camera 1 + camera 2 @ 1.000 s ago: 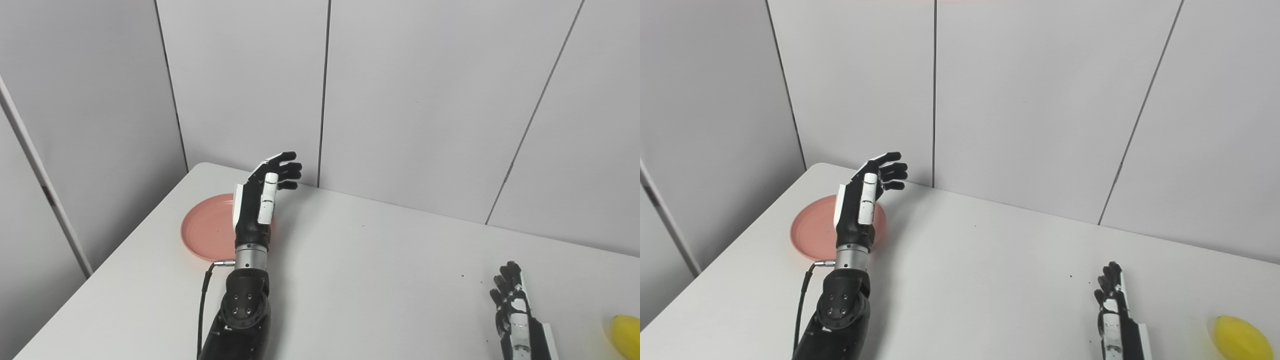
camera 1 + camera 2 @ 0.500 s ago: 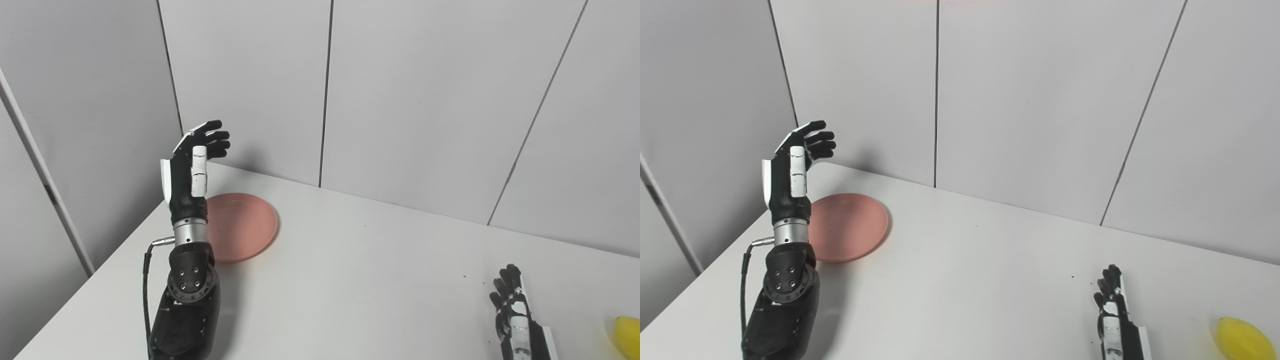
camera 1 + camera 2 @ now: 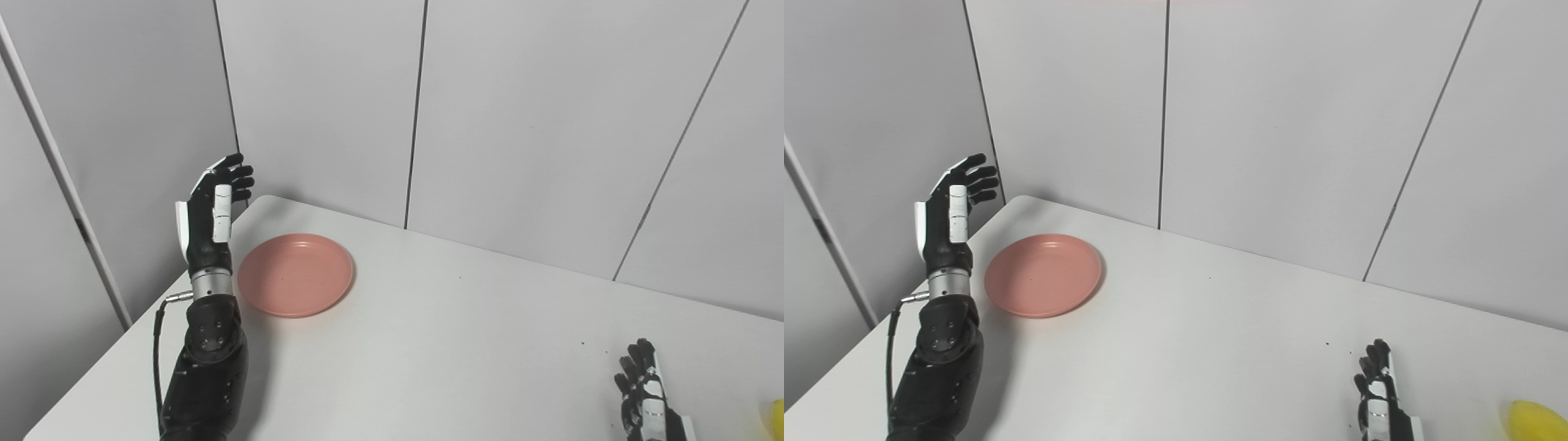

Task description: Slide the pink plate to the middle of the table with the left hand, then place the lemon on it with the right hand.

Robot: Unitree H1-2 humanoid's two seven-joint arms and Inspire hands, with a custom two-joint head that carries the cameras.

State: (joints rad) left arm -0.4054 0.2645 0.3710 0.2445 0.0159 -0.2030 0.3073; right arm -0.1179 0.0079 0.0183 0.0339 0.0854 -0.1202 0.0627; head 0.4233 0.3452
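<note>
Just beyond the far left corner of the white counter (image 3: 429, 343), the black-and-white left hand (image 3: 208, 211) is raised upright on its forearm, fingers (image 3: 236, 171) spread and lightly curled, holding nothing. Just to that hand's right, apart from it, the round, shallow pink plate (image 3: 295, 274) lies flat on the counter near the far left corner, empty. Well away to the right, at the near edge, the black-and-white right hand (image 3: 1379, 389) rests low at the counter with its fingers pointing away from the robot, loosely together and around nothing. Just beyond that hand's right side, untouched, the yellow lemon (image 3: 1534, 420) sits on the counter, partly cut by the frame edge.
</note>
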